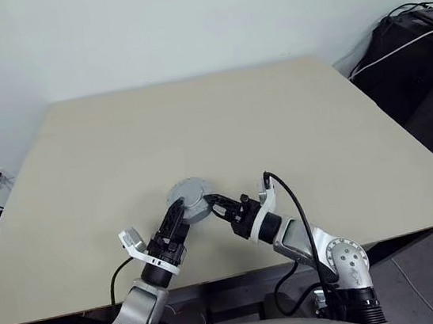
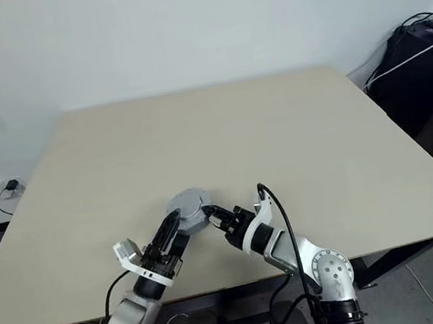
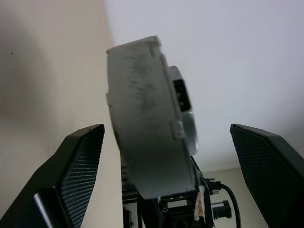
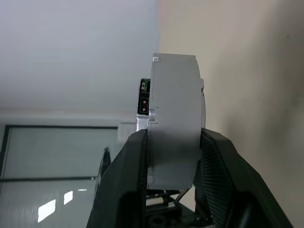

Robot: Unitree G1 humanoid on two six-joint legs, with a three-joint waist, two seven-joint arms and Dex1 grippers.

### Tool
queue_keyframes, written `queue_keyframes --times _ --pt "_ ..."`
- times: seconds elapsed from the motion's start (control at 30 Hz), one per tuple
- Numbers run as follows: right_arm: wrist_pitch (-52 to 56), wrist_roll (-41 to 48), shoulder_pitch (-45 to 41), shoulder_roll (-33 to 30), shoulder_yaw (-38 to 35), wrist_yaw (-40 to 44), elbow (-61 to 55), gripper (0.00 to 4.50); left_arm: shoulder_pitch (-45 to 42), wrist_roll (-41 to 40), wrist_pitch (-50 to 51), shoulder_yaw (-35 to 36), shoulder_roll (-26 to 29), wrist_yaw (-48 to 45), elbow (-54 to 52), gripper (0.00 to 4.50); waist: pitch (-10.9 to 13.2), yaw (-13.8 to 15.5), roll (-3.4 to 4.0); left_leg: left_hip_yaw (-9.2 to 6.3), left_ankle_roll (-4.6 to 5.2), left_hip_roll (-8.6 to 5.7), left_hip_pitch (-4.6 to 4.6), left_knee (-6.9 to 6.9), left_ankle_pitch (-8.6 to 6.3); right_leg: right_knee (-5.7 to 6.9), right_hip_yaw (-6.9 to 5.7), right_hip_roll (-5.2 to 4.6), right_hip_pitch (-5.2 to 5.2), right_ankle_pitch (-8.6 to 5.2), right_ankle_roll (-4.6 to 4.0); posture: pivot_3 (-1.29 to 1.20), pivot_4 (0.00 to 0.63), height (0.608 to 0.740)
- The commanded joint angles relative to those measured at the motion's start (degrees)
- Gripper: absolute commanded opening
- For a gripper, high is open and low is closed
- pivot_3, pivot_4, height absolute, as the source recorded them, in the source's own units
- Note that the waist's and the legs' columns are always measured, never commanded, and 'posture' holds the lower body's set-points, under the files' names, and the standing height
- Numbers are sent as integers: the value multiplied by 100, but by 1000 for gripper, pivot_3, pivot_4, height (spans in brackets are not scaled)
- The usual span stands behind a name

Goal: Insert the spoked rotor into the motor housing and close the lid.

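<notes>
The right hand (image 1: 221, 207) is clenched on a round grey unit (image 1: 189, 199), one finger (image 4: 124, 183) on each flat face, and carries it clear of the desk (image 1: 291, 120), on edge from that hand's own view. Pinching across the faces leaves the rim bare — likely the reason for this grip, since it gives the other hand something to take.

The left hand (image 1: 177, 215) comes in from the opposite side with its fingers (image 3: 76, 166) spread wide, released and empty. The grey unit stands between those open fingers without touching either, so a second grip, or a brace, looks to be in preparation rather than made.

What the unit is can only partly be read. The outside is smooth and speckled grey, with a small dark connector (image 4: 144, 103) showing at the seam on one face. No copper windings and no shiny spokes are in sight, so I cannot tell whether this is the lid alone or the housing with the rotor already inside and the lid on it. From its thickness I would guess a closed assembly — but that is a guess. No loose part lies on the desk near either hand.

If the stack is indeed together, the work is probably near its end: the left hand would close on the rim, or press the lid home, while the right steadies. The risk is a slip as the grip changes, since only two narrow fingers hold the unit in the air.
</notes>
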Motion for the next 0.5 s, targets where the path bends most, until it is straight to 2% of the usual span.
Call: queue_keyframes --times 0.03,0.37,0.5 --pt "10 449 -4 -36 131 100 -391 1268 -38 -136 -91 -138 -362 -37 -180 4471 1 1 -1 0 0 0 0 0 0 0 0 -1 0 0 0 0 0 740" --pt "-73 600 104 -289 297 134 -480 1268 -31 -189 -100 -273 -298 82 -198 4471 3 5 -5 0 1 0 -4 1 0 -2 -1 -1 -1 0 0 0 0 740" --pt "-135 597 112 -352 293 159 -448 1268 -25 -229 -134 -264 -298 75 -191 3184 4 8 -6 0 1 0 -4 2 0 -2 -1 -1 -1 0 0 0 0 740"
